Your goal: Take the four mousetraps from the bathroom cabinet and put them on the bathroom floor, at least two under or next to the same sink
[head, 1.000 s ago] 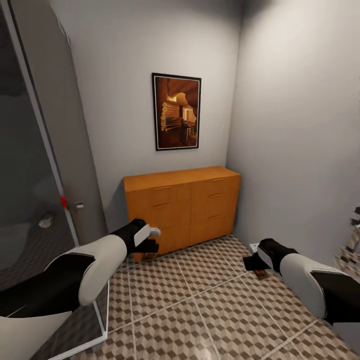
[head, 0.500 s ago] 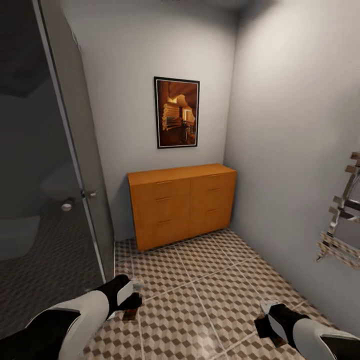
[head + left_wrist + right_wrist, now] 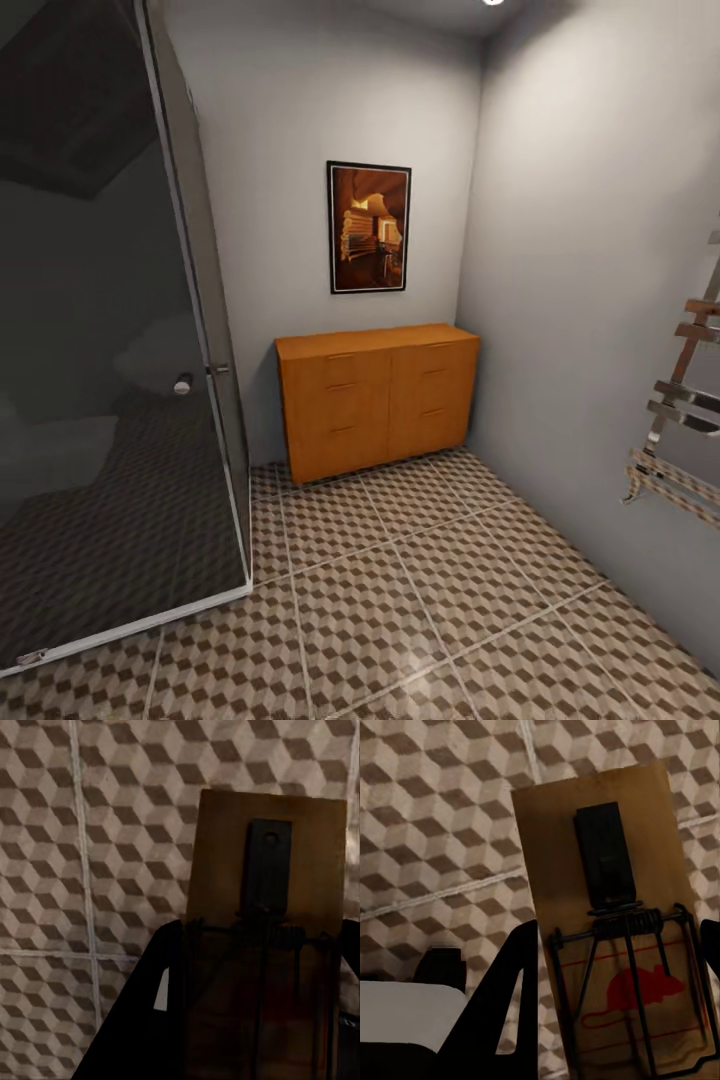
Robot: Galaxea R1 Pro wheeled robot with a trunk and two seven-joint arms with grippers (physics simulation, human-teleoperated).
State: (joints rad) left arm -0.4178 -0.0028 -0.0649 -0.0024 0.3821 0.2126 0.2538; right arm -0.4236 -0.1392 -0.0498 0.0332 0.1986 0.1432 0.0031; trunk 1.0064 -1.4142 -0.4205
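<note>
Left gripper (image 3: pixel 259 1020): jaws closed on a mousetrap (image 3: pixel 266 870), board sticking out past the fingers, dark metal plate and spring visible, cube-pattern bathroom floor (image 3: pixel 90 832) behind it. Right gripper (image 3: pixel 619 1020): same story, clamped on a second mousetrap (image 3: pixel 607 907), red mouse print readable on the board, tile and grout line behind.

So two traps are in hand, carried above the floor, not placed yet.

Change over the last second, head view: both arms were in frame in front of the cabinet (image 3: pixel 375 400), then dropped toward the bottom edge, and now they're out of frame. The cabinet also looks smaller and sits further back than a second ago, with more tile in front of it. Whole picture shifted, so that's the camera/base moving, not the furniture. My read: robot is backing away from the cabinet with the load.

Also near the cabinet: framed picture (image 3: pixel 369 227) on the wall above it, dark glass shower panel (image 3: pixel 100 350) to one side, chrome towel rail (image 3: pixel 685 420) on the opposite wall.

Task meaning: pickup for this pair looks done, transit phase. Next needs a turn toward the vanity and a set-down beside it.
</note>
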